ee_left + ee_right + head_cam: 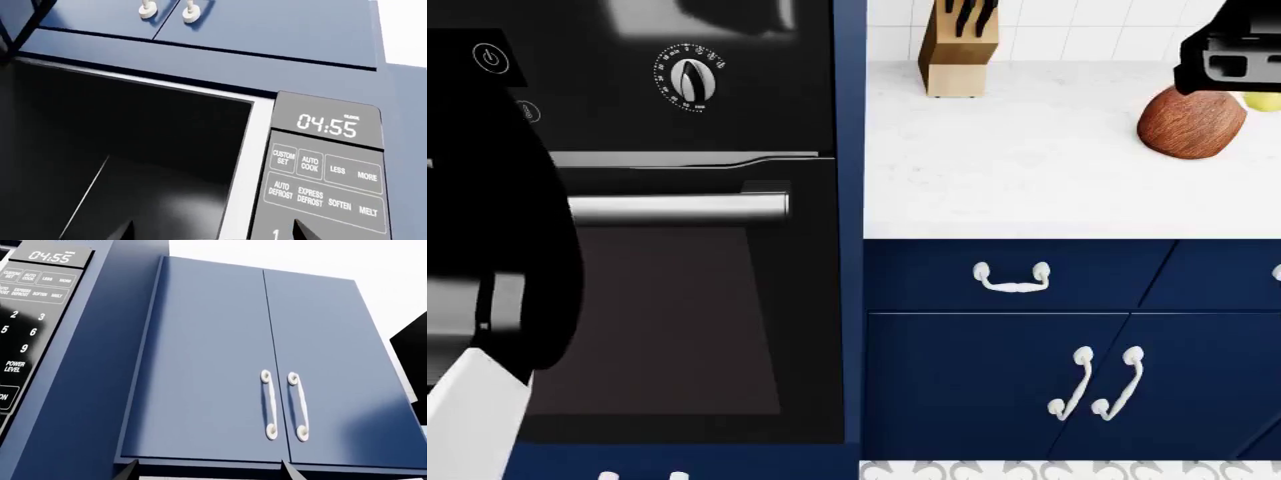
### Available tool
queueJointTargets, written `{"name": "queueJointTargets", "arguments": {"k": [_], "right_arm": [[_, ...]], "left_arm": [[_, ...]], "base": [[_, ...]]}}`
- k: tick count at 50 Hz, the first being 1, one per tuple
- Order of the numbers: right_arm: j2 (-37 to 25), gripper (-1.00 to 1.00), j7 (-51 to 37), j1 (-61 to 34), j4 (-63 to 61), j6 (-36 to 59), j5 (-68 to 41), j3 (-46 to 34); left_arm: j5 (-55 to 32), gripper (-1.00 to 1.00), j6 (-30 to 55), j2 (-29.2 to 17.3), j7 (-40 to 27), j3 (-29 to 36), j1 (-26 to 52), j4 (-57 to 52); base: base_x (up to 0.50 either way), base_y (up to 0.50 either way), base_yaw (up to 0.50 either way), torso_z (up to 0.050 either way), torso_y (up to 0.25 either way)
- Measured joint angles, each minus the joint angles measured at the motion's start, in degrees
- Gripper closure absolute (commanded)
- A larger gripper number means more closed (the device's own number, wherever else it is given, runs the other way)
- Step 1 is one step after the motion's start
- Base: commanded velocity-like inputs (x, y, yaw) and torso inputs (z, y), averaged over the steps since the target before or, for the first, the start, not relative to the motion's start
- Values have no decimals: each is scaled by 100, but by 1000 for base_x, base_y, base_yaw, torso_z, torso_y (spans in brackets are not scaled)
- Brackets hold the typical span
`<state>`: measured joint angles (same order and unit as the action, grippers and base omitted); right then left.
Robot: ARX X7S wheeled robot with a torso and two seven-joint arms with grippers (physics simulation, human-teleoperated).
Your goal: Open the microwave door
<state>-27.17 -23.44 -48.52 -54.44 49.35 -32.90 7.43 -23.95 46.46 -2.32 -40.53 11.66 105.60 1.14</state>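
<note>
The microwave shows close up in the left wrist view, with its grey control panel (327, 170) reading 04:55. Beside the panel, past a white frame strip (237, 185), lies a dark cavity (113, 150) that looks uncovered. A dark slanted edge (19, 25) at the far corner may be the door, but I cannot tell. My left gripper (212, 232) is open, its two fingertips straddling the frame strip, with nothing between them. My right gripper (210, 471) is open and empty, facing the blue wall cabinet (267, 365) beside the microwave panel (33, 300).
In the head view a black wall oven (681, 250) with a steel handle (674, 208) fills the left. A white counter (1028, 150) holds a knife block (957, 45) and a wooden bowl (1190, 122). Blue drawers (1014, 275) sit below. My left arm (487, 250) blocks the left edge.
</note>
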Motion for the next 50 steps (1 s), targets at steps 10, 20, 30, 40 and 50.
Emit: {"name": "queueJointTargets", "arguments": {"k": [10, 20, 30, 40, 50], "right_arm": [[-38, -100, -47, -24, 3, -7, -65, -6], [-81, -100, -98, -3, 19, -61, -111, -39], [-115, -100, -152, 14, 48, -132, -132, -115], [-136, -100, -200, 30, 80, -205, -143, -202], [-155, -100, -231, 69, 122, -298, -142, -269]], "left_arm": [[632, -100, -621, -89, -724, 168, 26, 656], [1005, -100, -1020, -251, -1259, 147, 14, 1045], [1214, -100, -1073, -543, -1571, 86, -83, 961], [1325, -100, -787, -906, -1768, 11, -296, 377], [1413, -100, -399, -1327, -1839, -44, -473, -256]], "base": [[0, 0, 0, 0, 0], [0, 0, 0, 0, 0], [0, 0, 0, 0, 0], [0, 0, 0, 0, 0], [0, 0, 0, 0, 0]]}}
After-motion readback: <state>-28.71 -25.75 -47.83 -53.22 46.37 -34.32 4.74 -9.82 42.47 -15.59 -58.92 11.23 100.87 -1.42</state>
